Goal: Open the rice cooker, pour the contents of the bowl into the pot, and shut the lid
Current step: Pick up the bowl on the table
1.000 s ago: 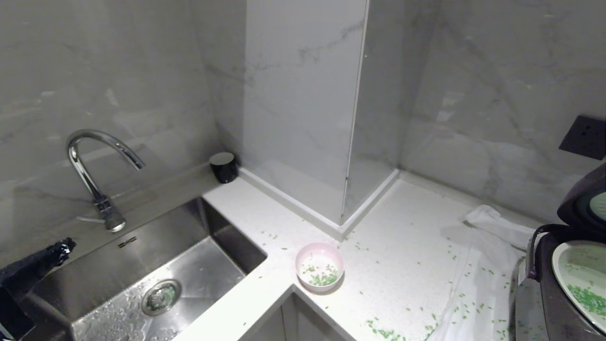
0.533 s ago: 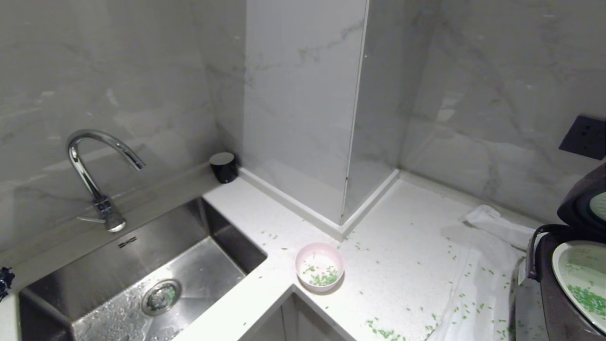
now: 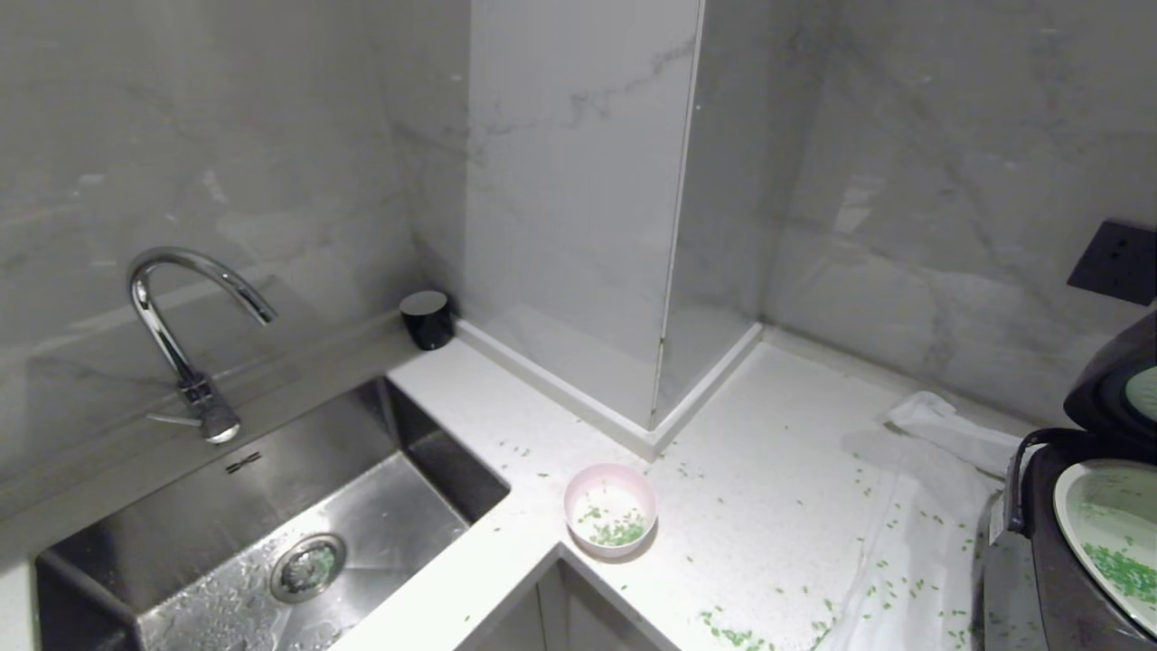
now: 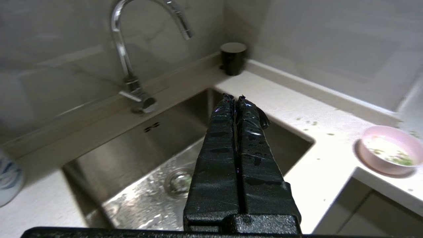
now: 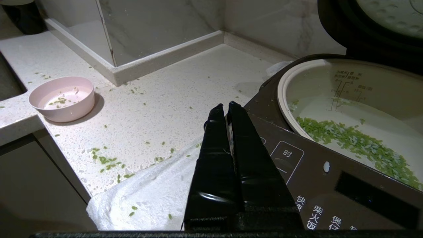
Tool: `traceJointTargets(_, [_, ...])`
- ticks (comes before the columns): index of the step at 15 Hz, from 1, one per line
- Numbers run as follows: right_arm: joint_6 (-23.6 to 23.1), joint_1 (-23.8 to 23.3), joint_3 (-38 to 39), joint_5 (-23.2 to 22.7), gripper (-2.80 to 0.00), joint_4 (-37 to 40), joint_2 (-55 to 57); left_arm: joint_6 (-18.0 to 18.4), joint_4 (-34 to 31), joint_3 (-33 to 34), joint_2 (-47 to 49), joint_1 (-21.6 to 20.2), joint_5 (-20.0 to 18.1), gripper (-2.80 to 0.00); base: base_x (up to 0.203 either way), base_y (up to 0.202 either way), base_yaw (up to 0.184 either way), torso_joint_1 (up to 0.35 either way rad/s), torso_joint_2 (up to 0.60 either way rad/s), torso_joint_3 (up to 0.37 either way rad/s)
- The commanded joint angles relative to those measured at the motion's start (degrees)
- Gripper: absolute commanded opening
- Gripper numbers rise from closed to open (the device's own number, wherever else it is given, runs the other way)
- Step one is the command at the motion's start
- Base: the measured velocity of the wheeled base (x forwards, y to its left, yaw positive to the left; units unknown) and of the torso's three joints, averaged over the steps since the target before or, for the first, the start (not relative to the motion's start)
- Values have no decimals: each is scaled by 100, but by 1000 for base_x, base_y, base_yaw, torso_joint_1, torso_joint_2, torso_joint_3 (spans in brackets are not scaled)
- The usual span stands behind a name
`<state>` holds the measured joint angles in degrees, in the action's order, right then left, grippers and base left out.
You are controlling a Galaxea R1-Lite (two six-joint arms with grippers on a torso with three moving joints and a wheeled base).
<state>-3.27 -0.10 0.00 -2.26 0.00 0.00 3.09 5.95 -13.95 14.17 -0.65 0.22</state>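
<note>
Standing open, rice cooker (image 5: 330, 178); bowl (image 3: 610, 509) apparently nearly emptied.

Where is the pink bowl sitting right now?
In the head view the bowl stands upright on the white counter, at its front edge, just right of the sink and well left of the open rice cooker.

Domestic kitchen. A white speckled countertop (image 3: 768, 470) runs along grey marble-look wall panels (image 3: 226, 163), with cabinet fronts below its near edge. At left, a stainless steel sink (image 3: 271, 542) is set into the counter beneath a curved chrome tap (image 3: 172, 316). At far right, a rice cooker (image 5: 330, 178) stands open beside a white cloth (image 3: 940, 470), below a dark wall socket (image 3: 1116, 262). A small pink bowl (image 3: 610, 509) sits on the counter.
</note>
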Motion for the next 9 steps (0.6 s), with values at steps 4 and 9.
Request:
traceJointTargets(4, [2, 1, 9, -3, -280, 0, 0, 42, -143, 500, -1126, 82, -272, -280, 0, 0, 0, 0, 0, 0])
traceJointTargets(9, [-7, 1, 9, -3, -280, 0, 0, 11, -781, 1210, -1426, 74, -256, -280, 0, 0, 0, 0, 0, 0])
